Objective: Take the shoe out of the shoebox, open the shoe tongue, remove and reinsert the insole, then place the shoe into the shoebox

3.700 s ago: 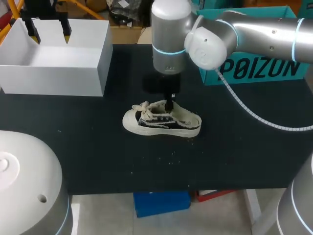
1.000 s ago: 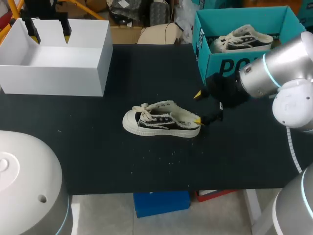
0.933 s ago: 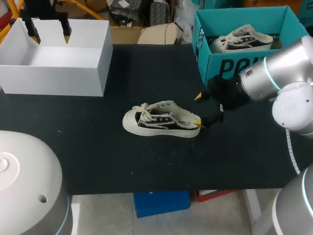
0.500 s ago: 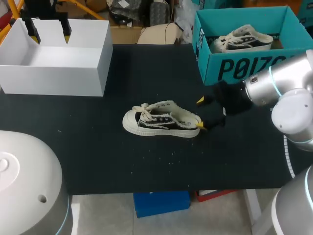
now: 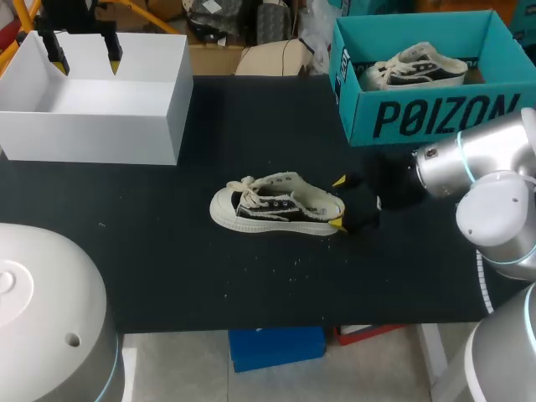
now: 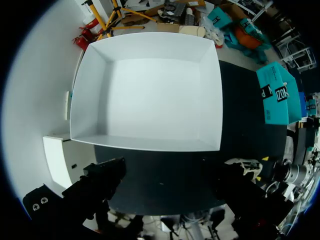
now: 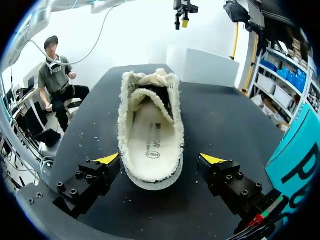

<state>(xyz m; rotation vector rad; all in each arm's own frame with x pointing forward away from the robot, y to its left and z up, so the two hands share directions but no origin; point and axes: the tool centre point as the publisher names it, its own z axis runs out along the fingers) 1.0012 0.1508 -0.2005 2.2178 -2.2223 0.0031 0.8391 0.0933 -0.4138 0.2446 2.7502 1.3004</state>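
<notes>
While my right gripper lies low on the black table, its yellow-tipped fingers stand wide apart with the heel of the shoe between them, one tip on each side. I cannot tell whether either tip touches the frayed cream rim. The shoe sits upright on its sole near the table's middle, toe pointing away from this gripper. Its insole lies flat inside, and past it the tongue and laces bunch up. Behind my right arm stands the teal shoebox, holding a second shoe. At the far corner, my left gripper hangs over the white box, fingers spread wide and holding nothing.
</notes>
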